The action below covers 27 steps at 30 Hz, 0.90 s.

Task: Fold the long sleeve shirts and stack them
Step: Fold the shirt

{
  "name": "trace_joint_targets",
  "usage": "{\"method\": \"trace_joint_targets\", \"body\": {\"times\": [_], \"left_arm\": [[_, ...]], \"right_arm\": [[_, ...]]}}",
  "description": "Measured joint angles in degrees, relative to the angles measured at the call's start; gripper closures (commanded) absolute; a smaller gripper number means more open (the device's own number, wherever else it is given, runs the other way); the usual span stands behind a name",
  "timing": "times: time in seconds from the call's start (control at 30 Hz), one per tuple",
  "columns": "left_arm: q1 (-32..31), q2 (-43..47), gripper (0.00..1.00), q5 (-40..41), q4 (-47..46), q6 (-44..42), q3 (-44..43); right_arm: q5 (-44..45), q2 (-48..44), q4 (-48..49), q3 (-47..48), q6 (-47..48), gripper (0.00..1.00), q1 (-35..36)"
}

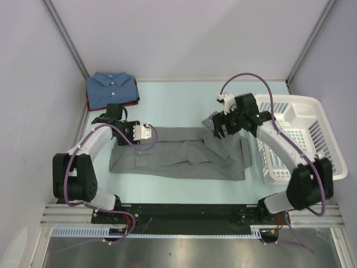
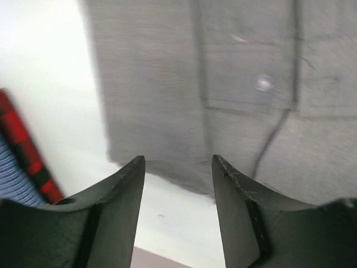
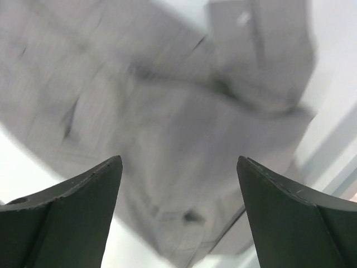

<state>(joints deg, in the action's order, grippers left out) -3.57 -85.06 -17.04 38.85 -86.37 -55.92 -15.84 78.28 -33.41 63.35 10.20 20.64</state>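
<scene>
Mid-fold: the grey shirt (image 1: 178, 159) lies stretched across the middle of the desk (image 1: 184, 100), its far edge apparently turned in — the wrist views are too blurred to be sure. The left end effector (image 1: 146, 132) hovers over the shirt's far-left edge, the right end effector (image 1: 218, 127) over its far-right end; both are open and hold nothing. The next move likely calls for the right end effector alone to grip the sleeve sticking out at the far right and tuck it in — then stacking on the blue shirt (image 1: 111, 88) at the back-left corner.
</scene>
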Motion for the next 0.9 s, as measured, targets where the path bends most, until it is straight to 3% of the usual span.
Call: {"method": "trace_joint_targets", "body": {"times": [0.03,0.1,0.13,0.37,0.5,0.67,0.73,0.8,0.83,0.87,0.9], "left_arm": [[0.0,0.0,0.19,-0.5,0.0,1.4,-1.3],[0.0,0.0,0.14,-2.1,0.1,5.8,-5.4],[0.0,0.0,0.01,-2.8,-0.2,7.1,-6.7],[0.4,2.2,0.01,-7.5,-3.9,19.6,-10.3],[0.4,4.0,0.0,-9.3,-4.8,24.2,-10.3],[0.4,5.5,0.01,-10.0,-6.0,28.0,-10.2],[0.4,5.9,0.01,-10.0,-6.7,29.2,-10.2],[0.4,6.4,0.01,-9.7,-7.8,30.6,-10.2],[0.5,6.6,0.01,-9.5,-8.6,31.5,-10.2],[0.5,6.8,0.01,-9.3,-9.3,32.3,-10.2],[0.5,7.0,0.01,-9.1,-9.9,33.0,-10.2]], "right_arm": [[0.3,2.3,0.8,1.9,0.0,0.13,-0.4],[1.1,10.5,2.4,8.2,-0.3,0.15,-1.9],[1.5,13.7,3.2,10.4,-0.5,0.15,-2.4],[4.6,36.2,3.9,26.1,-1.1,0.15,-6.7],[5.3,42.0,2.6,30.3,-1.1,0.18,-7.8],[4.6,45.6,1.3,32.8,-0.6,0.29,-7.5],[4.3,46.2,0.8,32.8,-0.4,0.41,-7.1],[4.5,46.8,0.8,32.8,0.0,0.63,-6.6],[4.2,46.8,0.9,32.8,0.2,0.87,-6.4],[4.1,46.9,0.7,32.8,0.3,1.0,-6.3],[4.2,47.0,0.9,32.8,0.5,1.0,-6.2]]}}
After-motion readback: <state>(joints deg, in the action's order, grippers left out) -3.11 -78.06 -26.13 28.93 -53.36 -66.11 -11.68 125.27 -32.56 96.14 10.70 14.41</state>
